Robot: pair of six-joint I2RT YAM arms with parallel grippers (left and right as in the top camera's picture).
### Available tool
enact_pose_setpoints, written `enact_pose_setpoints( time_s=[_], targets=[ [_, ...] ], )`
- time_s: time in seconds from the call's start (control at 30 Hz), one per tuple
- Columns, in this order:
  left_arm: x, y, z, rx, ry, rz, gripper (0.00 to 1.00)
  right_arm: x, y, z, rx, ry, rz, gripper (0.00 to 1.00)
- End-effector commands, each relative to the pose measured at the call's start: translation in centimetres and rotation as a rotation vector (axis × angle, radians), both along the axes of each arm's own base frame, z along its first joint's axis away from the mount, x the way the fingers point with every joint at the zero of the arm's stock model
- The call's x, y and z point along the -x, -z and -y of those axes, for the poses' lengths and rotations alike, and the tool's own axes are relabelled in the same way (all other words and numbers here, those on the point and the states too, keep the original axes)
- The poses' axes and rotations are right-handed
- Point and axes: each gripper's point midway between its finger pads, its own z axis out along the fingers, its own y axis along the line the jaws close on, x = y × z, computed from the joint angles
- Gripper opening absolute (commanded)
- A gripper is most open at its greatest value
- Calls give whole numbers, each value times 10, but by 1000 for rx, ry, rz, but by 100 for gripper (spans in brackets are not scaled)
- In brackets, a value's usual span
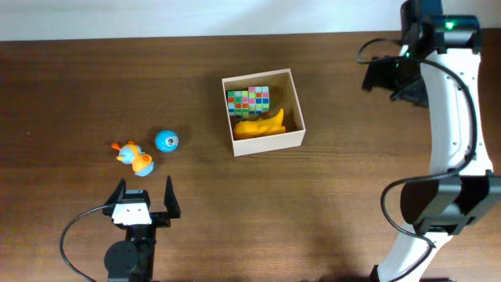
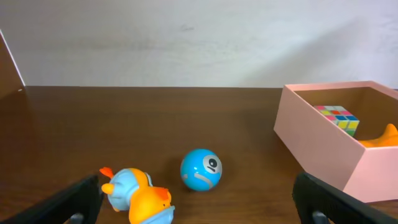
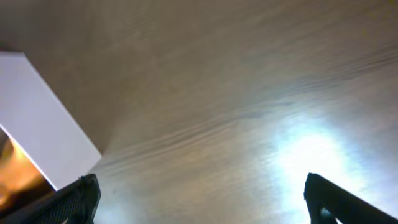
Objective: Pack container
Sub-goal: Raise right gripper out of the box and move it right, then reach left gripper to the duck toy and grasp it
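The container [image 1: 268,143] is a small square cream-walled box at the table's middle. It holds two multicoloured cubes [image 1: 248,100] and an orange-yellow toy [image 1: 261,125]. A blue ball [image 1: 166,141] and an orange-and-blue duck toy [image 1: 135,157] lie on the table to its left. My left gripper [image 1: 146,196] is open and empty, just in front of the duck. In the left wrist view, the duck [image 2: 138,196] and ball [image 2: 201,168] lie ahead of the open fingers [image 2: 199,208], with the container [image 2: 323,143] at the right. My right gripper [image 3: 202,205] is open and empty above bare table, right of the container [image 3: 43,137].
The dark brown wooden table [image 1: 329,196] runs across the whole view. A pale wall [image 2: 186,43] stands behind its far edge. The right arm [image 1: 454,117] reaches along the right side, with a bright glare on the table [image 3: 311,155] under it.
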Motion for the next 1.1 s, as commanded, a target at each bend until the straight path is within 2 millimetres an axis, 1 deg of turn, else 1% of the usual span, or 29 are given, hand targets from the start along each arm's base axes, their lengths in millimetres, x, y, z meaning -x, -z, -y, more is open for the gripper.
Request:
enact_pose_setpoints(
  time_s=[0.0,0.07,0.2,0.37,0.47,0.53,0.57,0.6,0.63,0.73,0.83,0.93,1.03,1.07],
  targets=[
    [0,-1,-4,-13,-18,10,99,3,24,-19,-110,-99,-48,99],
    [0,0,-4,-13,-18,6,99,5,34,-23,-130,-133,-68,99],
    [1,-7,-16,-16,-93,37,99,10,43,-23,-130,-129,-99,99],
    [1,-15,4,-10,23,44,99,11,44,-23,-131,-129,-101,99],
    [3,-22,7,-9,44,-3,99,11,44,-23,-131,-129,-101,99],
    [5,-33,5,-15,35,-40,99,11,44,-23,-131,-130,-101,99],
    [5,-44,5,-31,33,-60,99,11,44,-23,-131,-130,-101,99],
    [4,-61,2,-52,18,-99,99,11,44,-23,-131,-130,-101,99],
    [3,-70,-1,-65,7,-130,99,11,44,-23,-131,-130,-102,99],
    [-10,-96,0,-83,13,-252,99,11,44,-23,-131,-130,-101,99],
    [-30,-107,1,-87,22,-418,99,11,44,-23,-131,-130,-102,99],
    [-46,-108,14,-64,101,-608,99,11,44,-23,-131,-130,-101,99],
    [-59,-104,36,-6,220,-750,99,11,44,-23,-131,-130,-101,99],
    [-66,-100,44,18,259,-796,99,11,44,-23,-131,-130,-101,99]
  ],
)
